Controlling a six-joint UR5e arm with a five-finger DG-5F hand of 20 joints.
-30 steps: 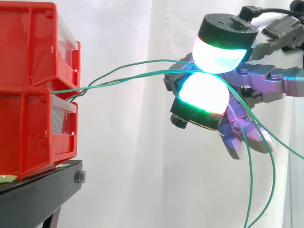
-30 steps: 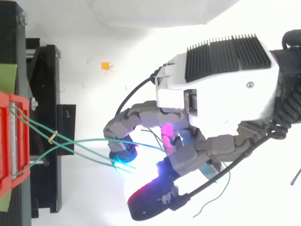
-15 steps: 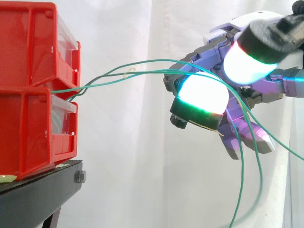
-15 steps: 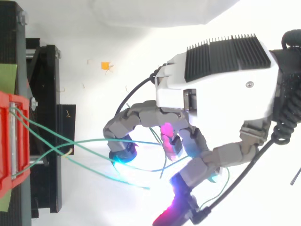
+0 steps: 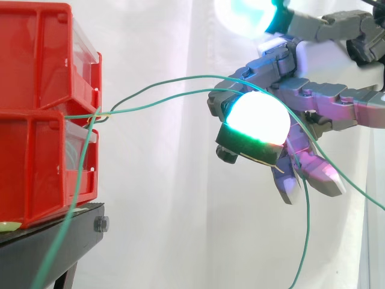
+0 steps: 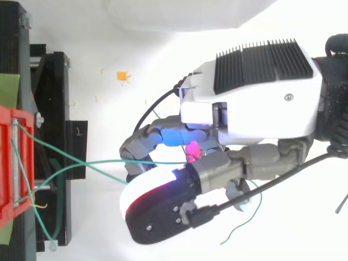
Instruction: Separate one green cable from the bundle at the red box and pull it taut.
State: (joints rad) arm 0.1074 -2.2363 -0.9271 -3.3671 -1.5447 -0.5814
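Observation:
Two stacked red bins point(image 5: 36, 72) stand at the left on a black stand point(image 5: 48, 247). Green cables point(image 5: 174, 78) leave the gap between the bins and arch rightwards to my hand point(image 5: 325, 102). There they lie across a curled finger with a glowing white pad point(image 5: 258, 120), and their ends hang down behind it point(image 5: 307, 229). The thumb pad point(image 5: 243, 12) is lifted high above that finger, touching no cable. One green cable point(image 5: 66, 223) hangs loose from the bins, down past the stand. From above, the cables point(image 6: 109, 161) run from the red box point(image 6: 11, 163) to under the hand point(image 6: 255, 98).
A white curtain backs the scene. The black stand point(image 6: 54, 109) reaches toward the hand at the left. A small orange scrap point(image 6: 122, 76) lies on the white floor. A loose cable end point(image 6: 244, 223) trails below the hand.
The thumb has lifted off the finger, ending the pinch on the cables. One green cable has slipped free and now dangles beside the bins. The arm itself has stayed put.

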